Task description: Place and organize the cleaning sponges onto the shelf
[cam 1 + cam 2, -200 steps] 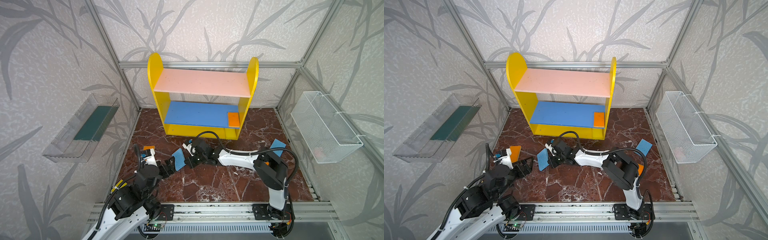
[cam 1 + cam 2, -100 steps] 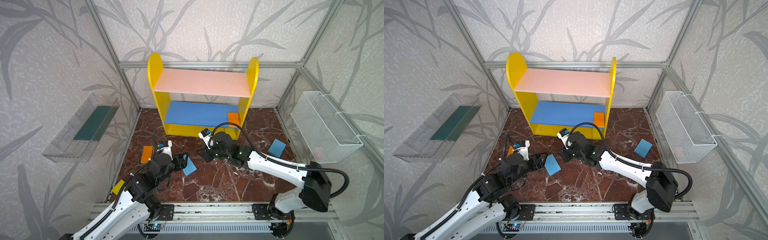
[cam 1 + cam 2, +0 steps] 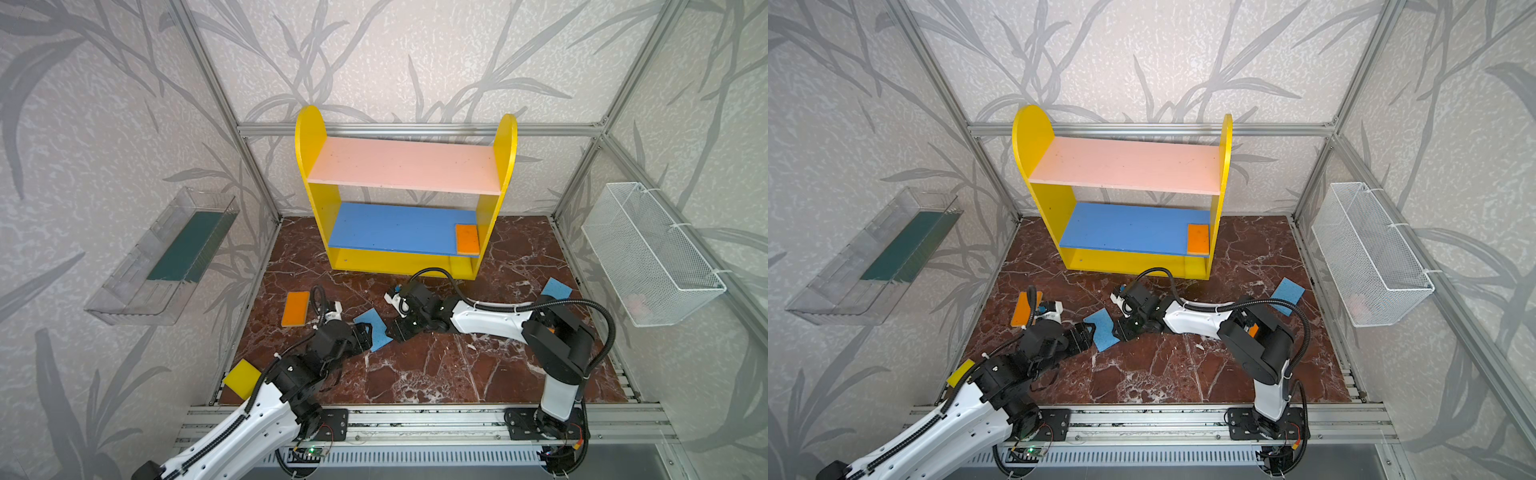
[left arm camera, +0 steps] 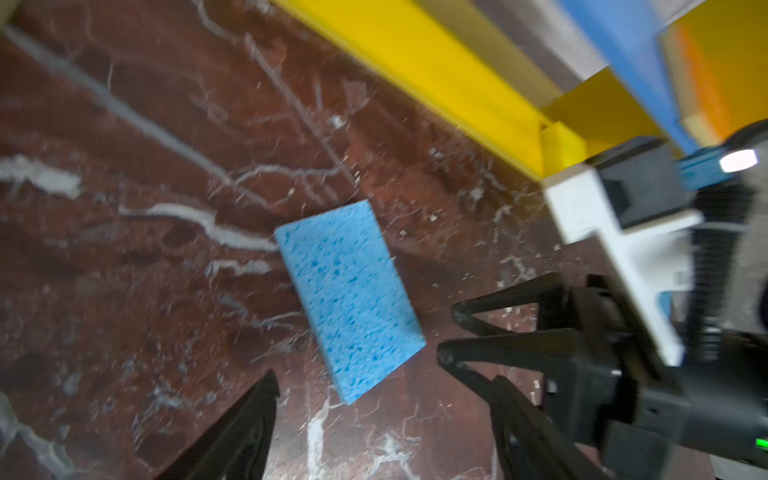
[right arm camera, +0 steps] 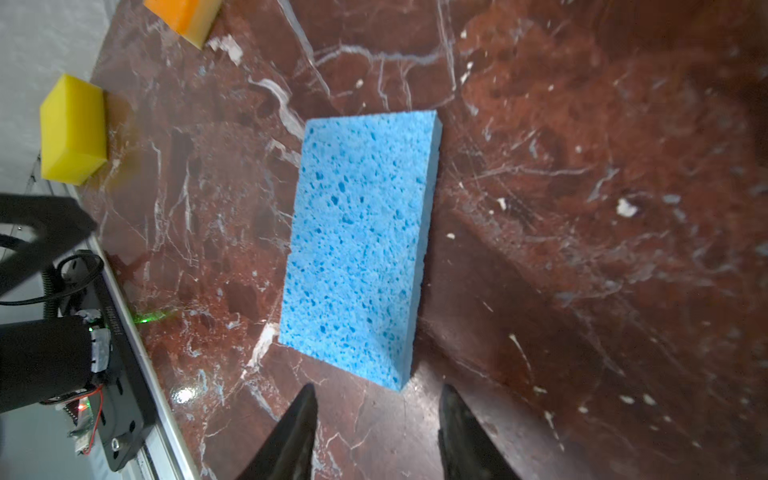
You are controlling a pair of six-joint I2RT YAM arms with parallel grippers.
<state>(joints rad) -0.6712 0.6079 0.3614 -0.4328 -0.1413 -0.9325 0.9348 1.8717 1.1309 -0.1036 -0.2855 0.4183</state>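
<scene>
Near the middle of the red-brown marble-patterned floor (image 3: pixel 436 374): a light blue porous rectangular sponge (image 3: pixel 373 329), lying flat, short ends toward the back left and front right. Not held by anything.

At one short end, the left gripper (image 4: pixel 384 386), black fingers spread wide to both sides of the sponge corner, not touching the foam. Probably set like this in order to close across the narrow width.

At the same end, the right gripper (image 5: pixel 378 390), fingers parted with a clear gap, tips just beside the sponge, nothing between them. Judged as a spot within reach of both arms, suitable for passing the sponge from one to the other.

Against the back edge of the floor: the small shelf (image 3: pixel 305 137) with yellow round-topped side panels, pink upper board and blue middle board. At the right end of the blue middle board, close against the side panel: one orange-faced sponge (image 3: pixel 467 239), flat. Seems put in that corner on purpose, to leave the rest free for a tidy row.

Not yet brought, all on the floor: a second orange-faced sponge (image 3: pixel 296 308) near the left edge, a thick plain yellow foam block (image 3: pixel 242 377) at the front left corner, another light blue sponge (image 3: pixel 557 289) near the right edge. Nothing on the pink upper board. Task judged as only begun.
</scene>
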